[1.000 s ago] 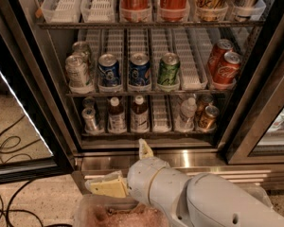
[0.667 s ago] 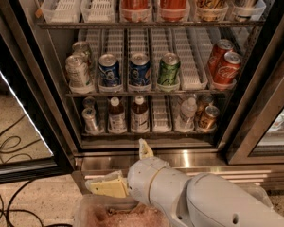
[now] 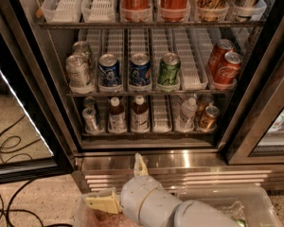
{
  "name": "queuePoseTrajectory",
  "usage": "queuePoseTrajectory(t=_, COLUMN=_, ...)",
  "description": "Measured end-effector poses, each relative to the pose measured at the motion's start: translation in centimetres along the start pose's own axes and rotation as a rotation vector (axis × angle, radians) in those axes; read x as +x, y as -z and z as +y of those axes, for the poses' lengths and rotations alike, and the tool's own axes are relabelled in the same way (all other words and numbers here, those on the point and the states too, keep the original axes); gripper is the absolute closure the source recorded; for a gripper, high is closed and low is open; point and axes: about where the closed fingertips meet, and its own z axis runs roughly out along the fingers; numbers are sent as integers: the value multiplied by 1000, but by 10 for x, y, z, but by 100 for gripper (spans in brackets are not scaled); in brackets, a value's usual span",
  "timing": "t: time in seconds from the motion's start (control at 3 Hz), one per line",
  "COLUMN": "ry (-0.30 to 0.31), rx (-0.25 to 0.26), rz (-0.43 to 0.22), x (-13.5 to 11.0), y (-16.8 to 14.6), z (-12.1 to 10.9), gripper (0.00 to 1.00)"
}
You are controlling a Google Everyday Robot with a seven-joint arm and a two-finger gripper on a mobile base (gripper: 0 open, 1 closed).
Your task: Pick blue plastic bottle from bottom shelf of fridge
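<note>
The fridge (image 3: 255, 122) stands open before me. On its bottom shelf (image 3: 146, 134) two small dark brown bottles with white caps and pale labels stand side by side, one (image 3: 116, 116) left of the other (image 3: 139, 114). They look alike, and I cannot tell which is the blue plastic bottle. A clear bottle (image 3: 187, 113) stands further right. My gripper (image 3: 120, 183) is low in the view, below the steel base and outside the fridge. It is open and empty, with one cream finger (image 3: 139, 164) pointing up and the other (image 3: 103, 203) pointing left.
Silver cans (image 3: 91, 117) stand at the left of the bottom shelf and a gold can (image 3: 208, 117) at the right. The middle rack holds several cans. The open glass door (image 3: 23, 126) is on the left. Cables lie on the floor (image 3: 9, 145). A clear bin (image 3: 255, 202) sits under my arm.
The gripper and arm have dropped a little lower in the view. Nothing in the fridge has moved.
</note>
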Motion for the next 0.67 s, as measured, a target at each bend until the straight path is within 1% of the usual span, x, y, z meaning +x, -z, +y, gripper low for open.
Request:
queuePoseTrajectory(t=0.33, ry=-35, rx=33, rz=6, x=32, y=-7, z=9, gripper=0)
queuePoseTrajectory(t=0.67, ry=-44, rx=86, rz=16, x=40, y=-7, z=-3, gripper=0)
